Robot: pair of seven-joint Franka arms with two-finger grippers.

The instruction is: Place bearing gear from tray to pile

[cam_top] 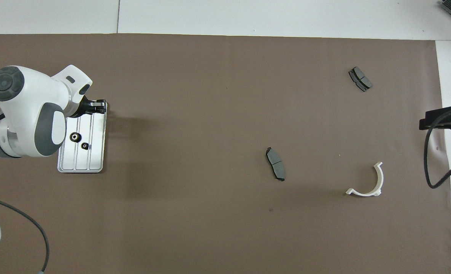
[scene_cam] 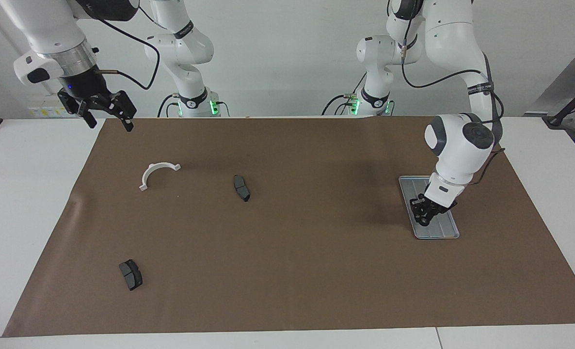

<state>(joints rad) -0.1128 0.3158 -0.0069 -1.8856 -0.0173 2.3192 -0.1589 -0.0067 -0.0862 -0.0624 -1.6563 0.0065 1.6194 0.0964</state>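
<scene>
Hovering over the metal tray [cam_top: 96,161], the left gripper [scene_cam: 424,216] has its fingers partly closed, most likely on something, though whether it is a gear I cannot tell. Two small black gears [cam_top: 73,137] lie in the tray. The right gripper [scene_cam: 104,114] waits wide open above the table's edge.

Lots of bare brown paper [scene_cam: 316,271] mid-table. In the way: two brake pads [scene_cam: 241,187] [scene_cam: 131,274], one white half ring [scene_cam: 157,173], tray [cam_top: 96,160].
</scene>
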